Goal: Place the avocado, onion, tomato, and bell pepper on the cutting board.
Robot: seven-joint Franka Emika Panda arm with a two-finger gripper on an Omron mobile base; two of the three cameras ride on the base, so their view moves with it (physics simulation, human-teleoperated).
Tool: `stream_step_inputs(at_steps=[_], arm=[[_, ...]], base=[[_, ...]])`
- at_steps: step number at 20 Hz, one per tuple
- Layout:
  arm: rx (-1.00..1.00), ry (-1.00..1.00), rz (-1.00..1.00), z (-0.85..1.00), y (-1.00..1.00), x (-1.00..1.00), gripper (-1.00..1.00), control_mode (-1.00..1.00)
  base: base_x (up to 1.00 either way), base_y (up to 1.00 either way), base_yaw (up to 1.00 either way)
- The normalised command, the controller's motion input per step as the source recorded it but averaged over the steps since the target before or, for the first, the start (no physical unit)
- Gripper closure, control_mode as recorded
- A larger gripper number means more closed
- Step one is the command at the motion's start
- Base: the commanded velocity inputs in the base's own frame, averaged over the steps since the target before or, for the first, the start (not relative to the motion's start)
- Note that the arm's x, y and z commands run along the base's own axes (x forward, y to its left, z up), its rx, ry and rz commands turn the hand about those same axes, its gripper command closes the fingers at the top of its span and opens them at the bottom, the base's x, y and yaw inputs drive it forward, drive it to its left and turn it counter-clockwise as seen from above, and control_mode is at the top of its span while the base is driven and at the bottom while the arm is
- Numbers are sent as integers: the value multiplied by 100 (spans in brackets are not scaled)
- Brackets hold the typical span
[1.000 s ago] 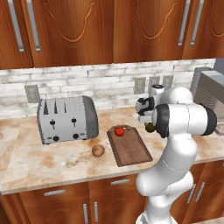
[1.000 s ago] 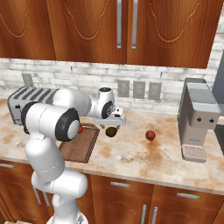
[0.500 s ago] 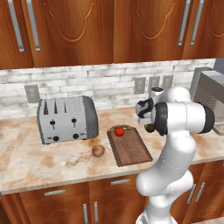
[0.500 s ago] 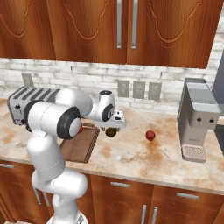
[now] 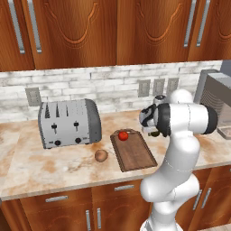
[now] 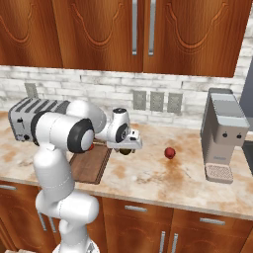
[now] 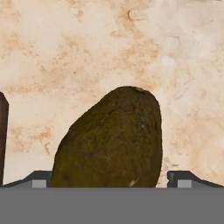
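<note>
Avocado (image 7: 111, 140) sits between the 2 dark fingers (image 7: 43, 178) of the gripper (image 6: 127, 148), which are still open around it, while it rests on the counter (image 6: 148, 173). In the hand view it is a dark olive-brown oval with a rough skin, seen against the beige marbled counter below, and a thin dark brown strip at the left edge is the rim of the cutting board (image 7: 2, 135). In the right base view the avocado (image 6: 127, 150) rests under the gripper just past the right edge of the cutting board (image 6: 89, 165), on bare counter rather than on the wood. In the left base view it shows as a dark spot (image 5: 154, 133) beside the arm's wrist, right of the cutting board (image 5: 134, 151).

On the cutting board, near its far end, lies 1 red tomato (image 5: 123, 135). The onion (image 5: 101, 155), tan and round, rests on the counter just left of the board, apart from it and in front of the silver toaster (image 5: 68, 122). A second small red ball (image 6: 170, 152) lies on the counter well to the right of the gripper, between it and the grey coffee machine (image 6: 223, 133). Wooden cabinets (image 6: 133, 34) hang above a pale brick wall with outlets (image 6: 154, 101).
</note>
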Motion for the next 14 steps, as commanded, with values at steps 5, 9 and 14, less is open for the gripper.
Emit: stream_step_inputs(at_steps=[5,9,14], arm=[[0,-1,0,-17,0,4,100,-100],[0,0,0,2,0,1,100,-100],[0,-3,1,45,0,-5,100,-100]], base=[[0,0,0],[0,0,0],[0,0,0]])
